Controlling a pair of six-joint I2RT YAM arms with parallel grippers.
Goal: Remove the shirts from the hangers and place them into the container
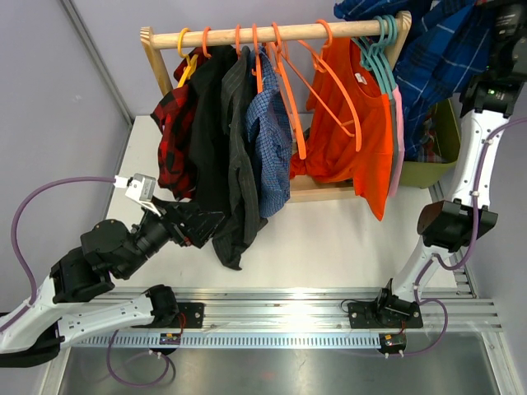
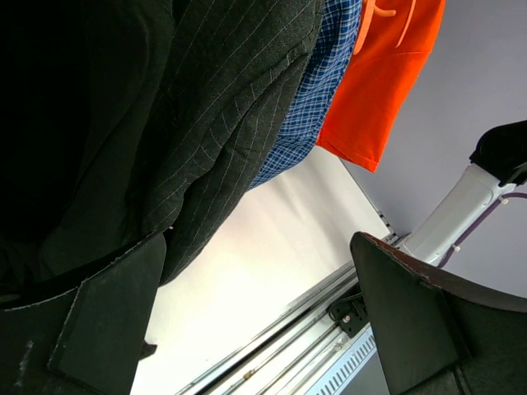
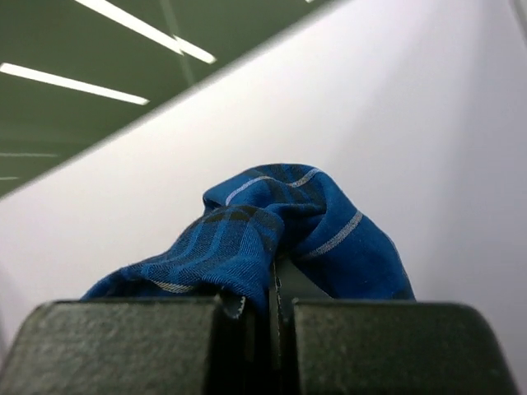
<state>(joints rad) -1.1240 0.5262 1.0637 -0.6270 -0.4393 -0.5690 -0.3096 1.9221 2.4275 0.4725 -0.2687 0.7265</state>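
My right gripper (image 3: 273, 317) is shut on a bunch of the dark blue plaid shirt (image 3: 272, 222). That shirt (image 1: 436, 74) hangs from high at the top right, over the olive-green container (image 1: 449, 136). My left gripper (image 1: 206, 224) stands open beside the lower hem of the grey pinstripe shirt (image 1: 240, 173), with nothing between its fingers (image 2: 99, 321). In the left wrist view the grey shirt (image 2: 214, 107) hangs just above the left finger. On the rail hang red-black plaid (image 1: 174, 140), black (image 1: 210, 123), light blue check (image 1: 272, 148), orange (image 1: 362, 140) and pink (image 1: 398, 140) shirts.
The wooden rail (image 1: 272, 34) carries bare orange hangers (image 1: 290, 107), a yellow hanger (image 1: 185, 70) and teal hangers (image 1: 380, 58). The rack's wooden foot (image 1: 317, 191) lies on the white table (image 1: 329, 247). Metal mounting rails (image 1: 280, 317) run along the near edge.
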